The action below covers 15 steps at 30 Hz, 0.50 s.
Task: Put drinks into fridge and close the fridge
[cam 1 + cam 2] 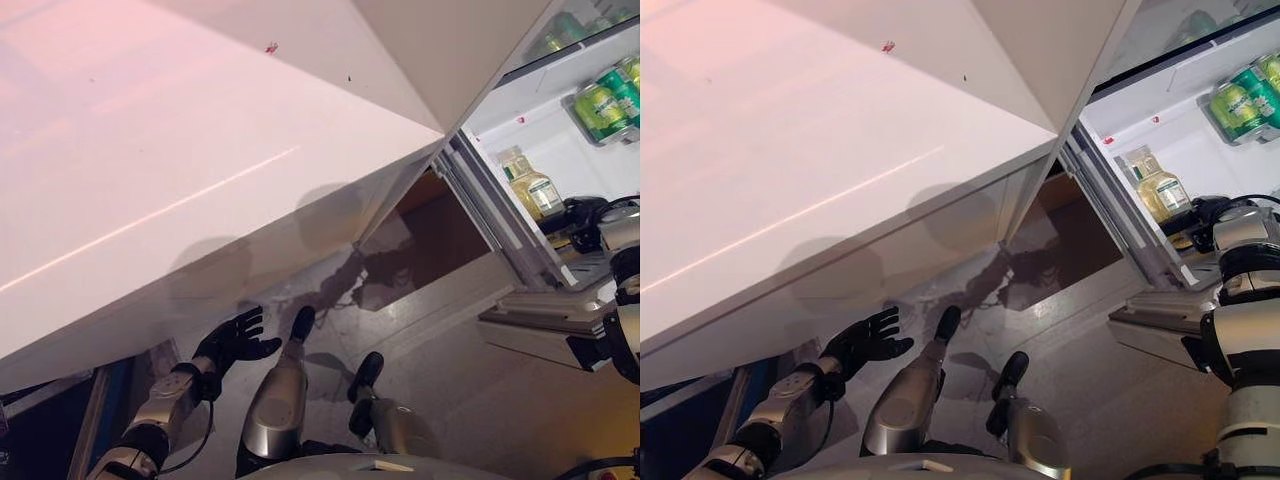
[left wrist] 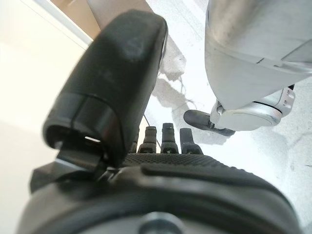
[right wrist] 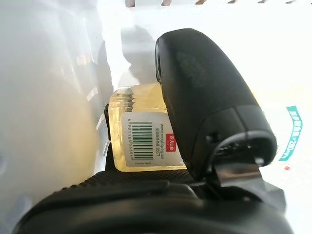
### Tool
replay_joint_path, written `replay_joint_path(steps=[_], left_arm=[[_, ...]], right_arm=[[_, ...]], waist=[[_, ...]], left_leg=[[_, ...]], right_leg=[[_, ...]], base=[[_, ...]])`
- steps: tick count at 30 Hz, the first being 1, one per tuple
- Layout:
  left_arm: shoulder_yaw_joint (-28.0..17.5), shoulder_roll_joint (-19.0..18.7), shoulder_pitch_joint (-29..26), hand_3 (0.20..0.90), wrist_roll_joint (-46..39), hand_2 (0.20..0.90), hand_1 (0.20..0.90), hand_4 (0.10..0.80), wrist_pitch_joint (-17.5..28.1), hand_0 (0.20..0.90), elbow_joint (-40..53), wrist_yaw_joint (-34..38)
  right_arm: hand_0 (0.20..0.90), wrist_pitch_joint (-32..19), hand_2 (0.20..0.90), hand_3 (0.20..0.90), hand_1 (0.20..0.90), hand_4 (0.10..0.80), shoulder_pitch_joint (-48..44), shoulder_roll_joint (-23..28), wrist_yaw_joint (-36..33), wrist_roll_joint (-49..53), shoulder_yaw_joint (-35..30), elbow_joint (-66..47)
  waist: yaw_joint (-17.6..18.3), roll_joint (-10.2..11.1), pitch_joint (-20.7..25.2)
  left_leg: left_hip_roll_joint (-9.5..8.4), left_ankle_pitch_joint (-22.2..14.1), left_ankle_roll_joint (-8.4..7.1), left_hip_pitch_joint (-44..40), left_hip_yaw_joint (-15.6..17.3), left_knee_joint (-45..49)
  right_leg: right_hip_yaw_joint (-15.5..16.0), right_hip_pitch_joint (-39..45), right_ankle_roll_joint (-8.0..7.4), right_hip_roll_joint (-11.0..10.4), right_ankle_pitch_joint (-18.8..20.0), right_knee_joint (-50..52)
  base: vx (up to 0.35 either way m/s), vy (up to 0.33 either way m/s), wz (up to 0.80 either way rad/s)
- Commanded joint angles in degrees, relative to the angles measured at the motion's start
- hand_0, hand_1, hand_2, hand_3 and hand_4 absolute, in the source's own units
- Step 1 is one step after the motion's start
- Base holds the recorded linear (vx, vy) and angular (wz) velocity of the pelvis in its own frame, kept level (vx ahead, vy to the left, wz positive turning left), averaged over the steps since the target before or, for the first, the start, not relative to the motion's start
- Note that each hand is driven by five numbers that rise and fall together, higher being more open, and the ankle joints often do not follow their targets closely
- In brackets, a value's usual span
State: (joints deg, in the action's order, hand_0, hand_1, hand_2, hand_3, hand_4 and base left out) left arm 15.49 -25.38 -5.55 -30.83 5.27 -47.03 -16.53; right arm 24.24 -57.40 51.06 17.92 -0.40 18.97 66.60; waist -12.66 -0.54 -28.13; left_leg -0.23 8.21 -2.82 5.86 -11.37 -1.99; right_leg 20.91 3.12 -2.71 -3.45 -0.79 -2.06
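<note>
The fridge (image 1: 585, 160) stands open at the right. My right hand (image 1: 583, 215) is inside it, at a middle shelf. In the right wrist view the thumb (image 3: 204, 97) and fingers are curled round a pale yellow bottle (image 3: 141, 131) with a barcode label, close to the white inner wall. In the eye views the same bottle (image 1: 530, 185) shows just left of the hand. Green cans (image 1: 608, 100) lie on the shelf above. My left hand (image 1: 235, 340) hangs low at the left, fingers spread and empty; it also shows in the left wrist view (image 2: 126, 73).
A large white door panel (image 1: 180, 170) fills the upper left, its edge meeting the fridge near the hinge (image 1: 450, 140). White drawers (image 1: 545, 320) stick out at the fridge's bottom. A brown opening (image 1: 430, 230) shows behind the door. Grey marbled floor (image 1: 480, 390) lies below.
</note>
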Motion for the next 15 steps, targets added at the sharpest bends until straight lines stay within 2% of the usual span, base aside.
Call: replay_joint_path(steps=[1, 2, 3, 9, 15], left_arm=[[0.6, 0.1, 1.8, 0.9, 0.9, 0.9, 0.9, 0.8, 2.5, 0.9, 0.7, -0.7], [0.6, 0.1, 1.8, 0.9, 1.0, 0.9, 0.9, 0.8, 2.3, 0.9, 0.8, -0.6], [0.7, 0.1, 1.9, 0.9, 1.2, 0.9, 0.9, 0.8, 2.3, 0.9, 0.7, -0.6], [0.0, 0.2, 2.6, 0.9, 2.9, 0.9, 0.9, 0.8, 1.3, 0.9, 0.7, -0.2], [-2.3, 0.0, 4.0, 0.9, 6.8, 0.9, 0.9, 0.8, -0.6, 0.9, -1.1, 0.5]], right_arm=[[0.462, -2.0, 0.462, 0.389, 0.462, 0.289, -3.9, 4.7, -1.5, -0.6, 6.0, -1.6], [0.709, -2.2, 0.709, 0.678, 0.709, 0.578, -3.6, 4.5, -1.7, -0.4, 5.9, -1.5], [0.9, -2.8, 0.9, 0.9, 0.9, 0.8, -3.3, 4.2, -1.8, -0.2, 5.8, -1.3], [0.9, -5.8, 0.9, 0.9, 0.9, 0.8, -2.2, 4.2, 0.6, 1.5, 5.5, -4.9], [0.9, -8.9, 0.9, 0.9, 0.9, 0.8, 0.2, 7.1, 0.1, 2.0, 5.2, -17.2]], waist=[[-0.7, -0.4, 2.3], [-0.7, -0.5, 2.3], [-0.7, -0.5, 2.3], [-0.1, 0.3, 2.8], [2.0, 3.0, 5.3]], left_leg=[[-2.91, -8.2, 3.17, 2.4, 8.1, 6.4], [-2.91, -8.2, 3.18, 2.4, 8.2, 6.4], [-2.89, -8.3, 3.2, 2.3, 8.3, 6.3], [-2.96, -8.9, 3.41, 0.7, 9.0, 6.1], [-2.67, -9.8, 3.65, -2.4, 10.5, 5.0]], right_leg=[[-1.1, -9.0, 2.58, -0.1, -4.8, 13.0], [-1.1, -9.1, 2.56, -0.2, -4.8, 13.1], [-1.0, -9.1, 2.54, -0.2, -4.8, 13.2], [-1.7, -8.0, 2.22, -0.2, -4.5, 12.5], [-3.5, -5.8, 1.48, 0.3, -4.2, 11.3]], base=[[0.0, 0.0, 0.0], [0.0, 0.0, 0.0], [0.0, 0.0, 0.0], [0.004, 0.004, -0.01], [0.021, 0.016, -0.11]])
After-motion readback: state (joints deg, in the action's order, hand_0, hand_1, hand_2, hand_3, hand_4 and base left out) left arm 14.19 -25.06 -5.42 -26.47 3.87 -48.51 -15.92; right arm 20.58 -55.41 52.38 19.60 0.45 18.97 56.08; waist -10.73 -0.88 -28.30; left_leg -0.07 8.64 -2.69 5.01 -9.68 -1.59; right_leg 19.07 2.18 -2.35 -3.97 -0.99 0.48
